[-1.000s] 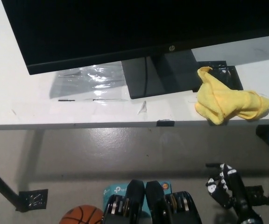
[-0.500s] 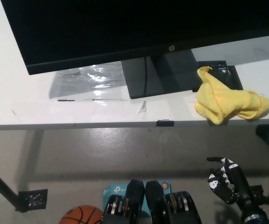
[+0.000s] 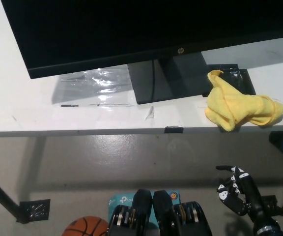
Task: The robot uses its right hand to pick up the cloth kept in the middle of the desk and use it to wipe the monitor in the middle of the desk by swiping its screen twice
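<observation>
Well, the yellow cloth (image 3: 240, 108) sits bunched in a loose heap on the white tabletop (image 3: 28, 115), at the near right edge, just right of the monitor's stand, its far left corner lapping onto a dark plate behind it. It looks soft, light and floppy, a fuzzy microfibre sort of thing, so it should crumple readily and won't slip much; I'd judge the fat middle of the heap the best place to pinch, gathering several folds at once so no tail drags. The monitor (image 3: 131, 29) is the opposite: hard, glossy black, a broad flat screen on a dark rectangular stand, likely to rock if pushed hard. Down below the tabletop edge at the lower right, the black right hand (image 3: 236, 192) hangs empty, fingers (image 3: 224, 168) loosely curled and apart. The white left hand is out of view.
</observation>
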